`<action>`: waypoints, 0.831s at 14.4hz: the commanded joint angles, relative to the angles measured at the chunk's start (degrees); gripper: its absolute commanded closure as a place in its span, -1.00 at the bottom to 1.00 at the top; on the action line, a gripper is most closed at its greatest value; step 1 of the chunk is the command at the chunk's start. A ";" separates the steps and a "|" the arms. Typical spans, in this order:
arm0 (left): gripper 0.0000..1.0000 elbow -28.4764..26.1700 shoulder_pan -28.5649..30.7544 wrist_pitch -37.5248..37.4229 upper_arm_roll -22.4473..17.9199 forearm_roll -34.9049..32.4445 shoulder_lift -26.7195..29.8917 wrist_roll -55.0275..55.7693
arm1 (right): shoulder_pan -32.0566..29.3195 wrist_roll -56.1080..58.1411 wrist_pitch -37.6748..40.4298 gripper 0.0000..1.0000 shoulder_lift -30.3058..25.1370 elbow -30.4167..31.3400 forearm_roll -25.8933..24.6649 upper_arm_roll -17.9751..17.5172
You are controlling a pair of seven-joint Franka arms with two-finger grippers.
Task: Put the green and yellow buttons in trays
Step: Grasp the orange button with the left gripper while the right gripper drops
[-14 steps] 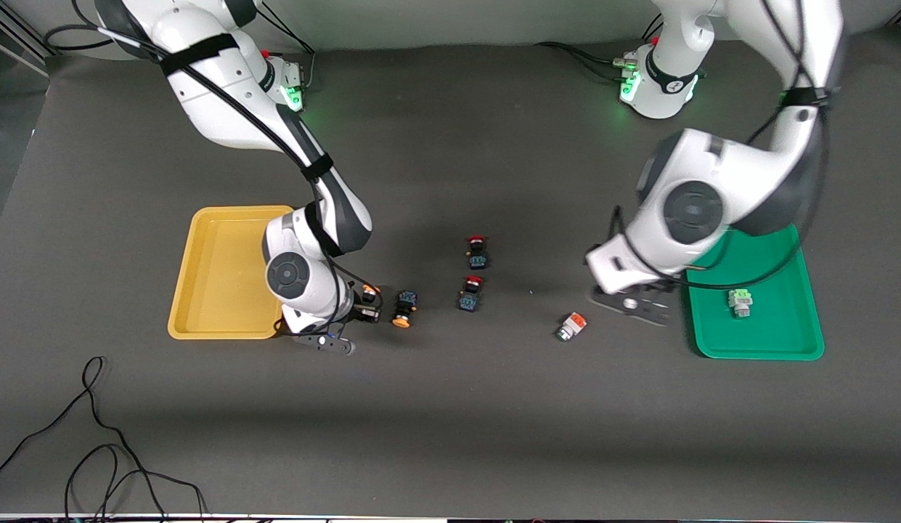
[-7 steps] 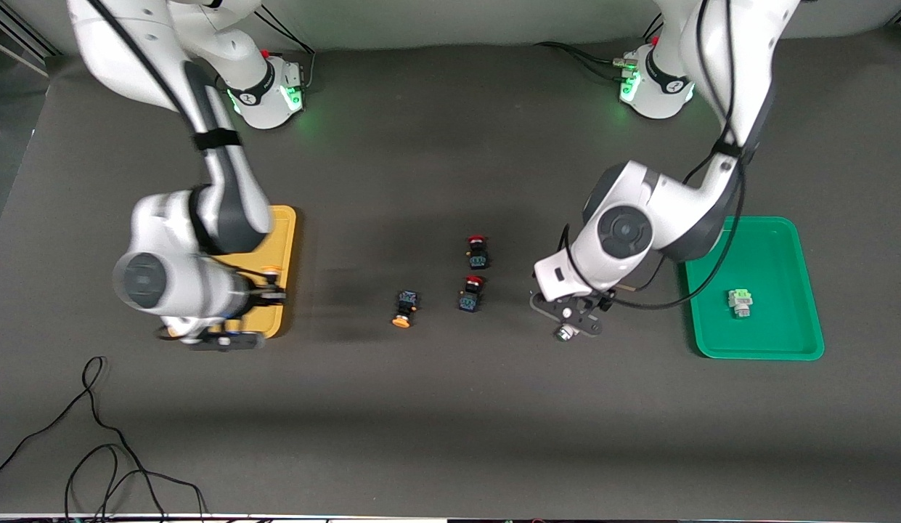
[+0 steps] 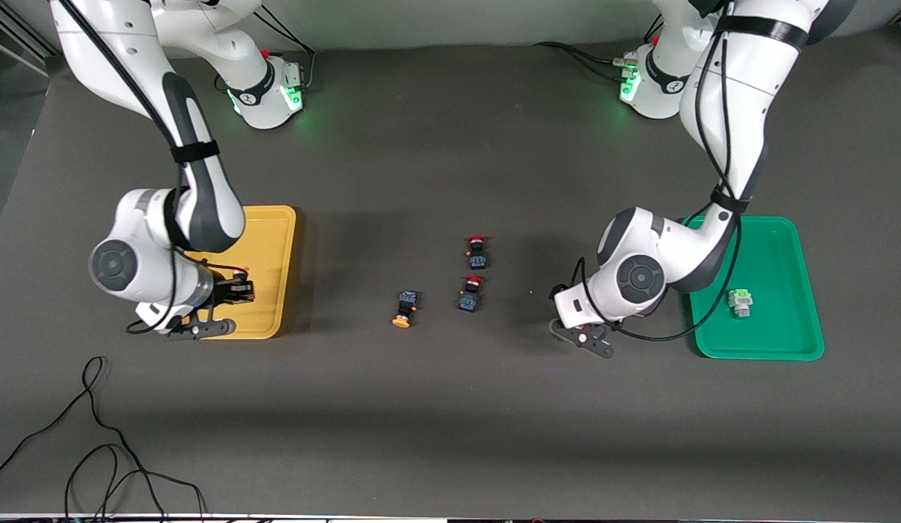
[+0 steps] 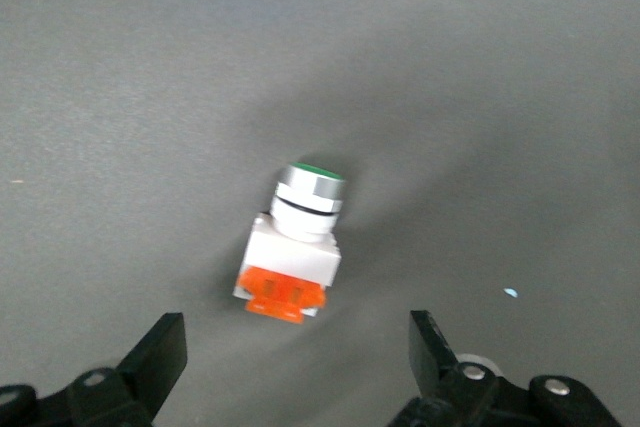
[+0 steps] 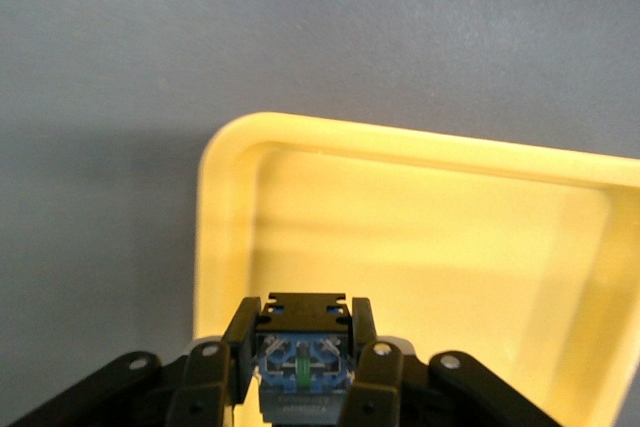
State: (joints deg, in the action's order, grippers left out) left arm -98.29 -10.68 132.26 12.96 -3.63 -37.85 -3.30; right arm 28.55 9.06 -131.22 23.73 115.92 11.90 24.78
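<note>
left hand point(image 4: 290, 357) spread wide over the white-bodied button point(image 4: 293, 247) mid-frame on the counter point(image 4: 480, 67); small, light, rigid (grab the square body). right hand point(image 5: 300, 372) clamps a dark button point(image 5: 300, 359) over the yellow tray point(image 5: 420, 237).

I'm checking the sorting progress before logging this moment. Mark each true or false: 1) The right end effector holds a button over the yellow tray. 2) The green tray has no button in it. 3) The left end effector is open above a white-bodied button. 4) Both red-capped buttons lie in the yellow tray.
1) True: the right end effector grips a dark-bodied button over the yellow tray.
2) False: the green tray holds a light green button.
3) True: the left end effector is open above the white-bodied button.
4) False: the red-capped buttons lie on the table between the trays.
</note>
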 commanded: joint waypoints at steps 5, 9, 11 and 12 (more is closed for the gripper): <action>-0.50 1.52 -0.49 2.30 0.05 0.20 -2.66 0.57 | 2.65 0.79 -12.05 -0.89 0.36 8.00 1.02 0.00; 0.78 1.96 -0.40 2.48 0.05 0.20 -2.84 0.57 | 2.83 -2.81 -5.66 -1.00 -3.33 6.43 1.11 0.09; 0.98 2.84 0.13 2.39 -0.04 0.99 -2.58 0.84 | 2.92 -5.44 0.66 -1.00 -4.82 2.84 1.11 0.09; 0.97 4.76 0.91 0.65 -0.04 0.99 -1.97 0.84 | 3.26 -8.59 3.48 -1.00 -5.18 0.47 1.03 -0.08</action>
State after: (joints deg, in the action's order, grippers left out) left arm -96.86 -10.50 134.66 13.05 -3.34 -39.95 -2.88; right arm 30.80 5.04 -133.30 20.76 119.80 12.22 24.38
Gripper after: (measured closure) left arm 0.595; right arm 0.000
